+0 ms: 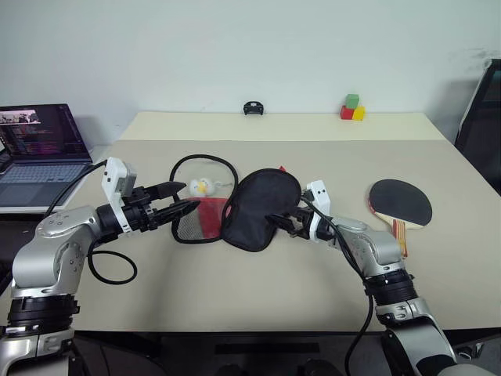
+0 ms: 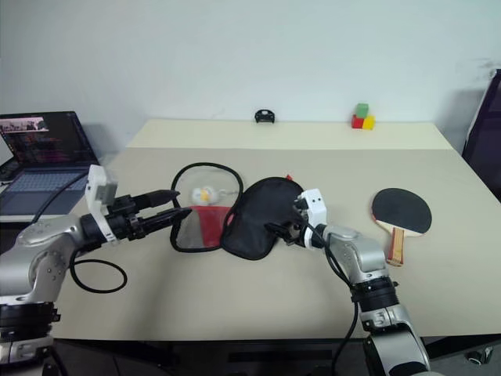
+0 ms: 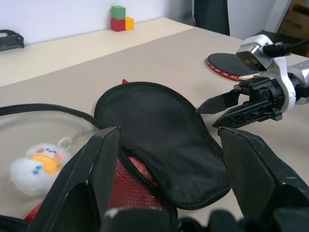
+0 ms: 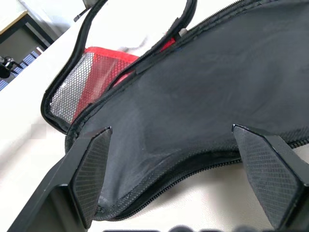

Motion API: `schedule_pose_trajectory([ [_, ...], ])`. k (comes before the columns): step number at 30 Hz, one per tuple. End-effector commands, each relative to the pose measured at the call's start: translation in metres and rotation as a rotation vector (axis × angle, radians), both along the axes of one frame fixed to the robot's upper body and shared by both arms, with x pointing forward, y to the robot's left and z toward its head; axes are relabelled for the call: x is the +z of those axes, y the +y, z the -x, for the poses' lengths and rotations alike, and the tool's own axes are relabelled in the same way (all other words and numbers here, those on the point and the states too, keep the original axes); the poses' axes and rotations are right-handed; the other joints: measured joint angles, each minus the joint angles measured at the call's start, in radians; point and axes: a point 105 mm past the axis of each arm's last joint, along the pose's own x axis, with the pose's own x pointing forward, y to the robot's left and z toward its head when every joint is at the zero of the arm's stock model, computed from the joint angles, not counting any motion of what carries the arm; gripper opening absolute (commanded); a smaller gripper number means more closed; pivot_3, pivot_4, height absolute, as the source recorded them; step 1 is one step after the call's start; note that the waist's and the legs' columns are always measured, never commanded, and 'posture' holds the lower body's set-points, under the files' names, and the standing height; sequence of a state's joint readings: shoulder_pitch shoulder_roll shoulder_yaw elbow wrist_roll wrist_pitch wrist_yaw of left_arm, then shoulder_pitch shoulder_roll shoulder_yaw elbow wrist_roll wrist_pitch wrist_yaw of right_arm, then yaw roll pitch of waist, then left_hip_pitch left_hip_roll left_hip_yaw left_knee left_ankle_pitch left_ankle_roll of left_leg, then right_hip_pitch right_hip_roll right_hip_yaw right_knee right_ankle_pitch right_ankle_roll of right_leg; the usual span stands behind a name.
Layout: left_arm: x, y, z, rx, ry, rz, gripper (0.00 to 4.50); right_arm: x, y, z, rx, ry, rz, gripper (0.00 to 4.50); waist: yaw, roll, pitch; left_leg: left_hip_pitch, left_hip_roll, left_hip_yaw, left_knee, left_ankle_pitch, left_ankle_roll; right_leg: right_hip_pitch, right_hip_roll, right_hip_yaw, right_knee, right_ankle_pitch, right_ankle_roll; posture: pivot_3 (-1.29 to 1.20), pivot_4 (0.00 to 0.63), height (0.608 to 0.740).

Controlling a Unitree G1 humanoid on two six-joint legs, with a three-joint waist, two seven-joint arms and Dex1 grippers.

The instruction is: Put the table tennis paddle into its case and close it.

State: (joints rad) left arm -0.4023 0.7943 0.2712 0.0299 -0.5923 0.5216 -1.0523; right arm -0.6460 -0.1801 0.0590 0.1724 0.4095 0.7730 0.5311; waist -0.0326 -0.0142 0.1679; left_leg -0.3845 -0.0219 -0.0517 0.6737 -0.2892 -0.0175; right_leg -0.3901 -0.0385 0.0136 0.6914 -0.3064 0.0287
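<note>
Evidently early stage. Case (image 1: 235, 207) lies unzipped mid-worktop (image 1: 258, 282), its black flap folded open beside the red mesh part, charm (image 1: 200, 187) inside the zip loop. Table tennis paddle (image 1: 401, 204) rests well apart on the robot's right, untouched. Left claw (image 1: 182, 207), spread wide and empty, sits at the case's mesh edge; right claw (image 1: 279, 222), also wide and empty, fronts the flap's rim. Insertion and zipping both remain.
</note>
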Motion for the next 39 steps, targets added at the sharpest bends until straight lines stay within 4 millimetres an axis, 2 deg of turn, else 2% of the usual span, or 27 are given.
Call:
schedule_pose_trajectory([
  [1,0.017,0.002,0.005,0.003,-0.060,-0.017,3.55,0.023,0.001,0.003,0.007,-0.067,-0.044,4.44,0.000,0.000,0.000,0.000,0.000,0.000,0.000,0.000,0.000,0.000,0.000,0.000,0.000,0.000,0.000,0.00,0.150,0.740],
  [7,0.017,0.001,0.007,-0.021,-0.057,-0.028,3.55,0.024,-0.007,-0.007,-0.109,-0.007,0.004,4.44,0.000,0.000,0.000,0.000,0.000,0.000,-0.003,0.000,0.000,0.000,0.000,0.000,-0.001,0.000,0.000,0.00,0.150,0.740],
  [12,0.014,-0.004,0.013,-0.085,-0.033,-0.050,3.55,0.013,-0.012,-0.016,-0.201,0.048,0.070,4.44,-0.001,0.000,0.000,0.000,0.000,0.001,-0.007,0.000,-0.001,-0.002,0.000,0.001,-0.003,0.000,0.000,0.00,0.150,0.740],
  [21,0.016,0.000,0.011,-0.089,-0.029,-0.068,3.55,0.003,-0.006,-0.009,-0.177,0.171,0.046,4.44,-0.002,0.000,0.000,-0.002,0.000,0.001,-0.011,0.001,-0.001,-0.004,0.000,0.001,-0.008,0.000,-0.001,0.00,0.150,0.740],
  [27,0.015,0.000,0.011,-0.084,-0.029,-0.064,3.55,0.010,0.011,0.003,-0.091,0.234,-0.045,4.44,-0.002,0.000,0.000,-0.002,0.000,0.001,-0.011,0.001,-0.001,-0.004,0.000,0.001,-0.009,0.000,-0.001,0.00,0.150,0.740],
  [32,0.013,-0.001,0.010,-0.079,-0.027,-0.065,3.55,0.010,0.031,0.011,-0.034,0.240,-0.053,4.44,-0.004,0.000,0.000,-0.002,0.000,0.001,-0.012,0.001,-0.001,-0.004,0.000,0.001,-0.008,0.000,-0.001,0.00,0.150,0.740],
  [38,0.011,-0.001,0.010,-0.073,-0.028,-0.063,3.55,0.005,0.041,0.008,-0.043,0.203,-0.016,4.44,-0.005,0.000,0.000,-0.002,0.000,0.001,-0.011,0.001,-0.001,-0.004,0.000,0.001,-0.008,0.000,-0.001,0.00,0.150,0.740],
  [39,0.011,-0.001,0.011,-0.072,-0.027,-0.063,3.55,0.004,0.041,0.008,-0.048,0.198,-0.012,4.27,-0.005,0.000,0.000,-0.002,0.000,0.001,-0.011,0.001,-0.001,-0.004,0.000,0.001,-0.008,0.000,-0.001,0.00,0.150,0.740],
])
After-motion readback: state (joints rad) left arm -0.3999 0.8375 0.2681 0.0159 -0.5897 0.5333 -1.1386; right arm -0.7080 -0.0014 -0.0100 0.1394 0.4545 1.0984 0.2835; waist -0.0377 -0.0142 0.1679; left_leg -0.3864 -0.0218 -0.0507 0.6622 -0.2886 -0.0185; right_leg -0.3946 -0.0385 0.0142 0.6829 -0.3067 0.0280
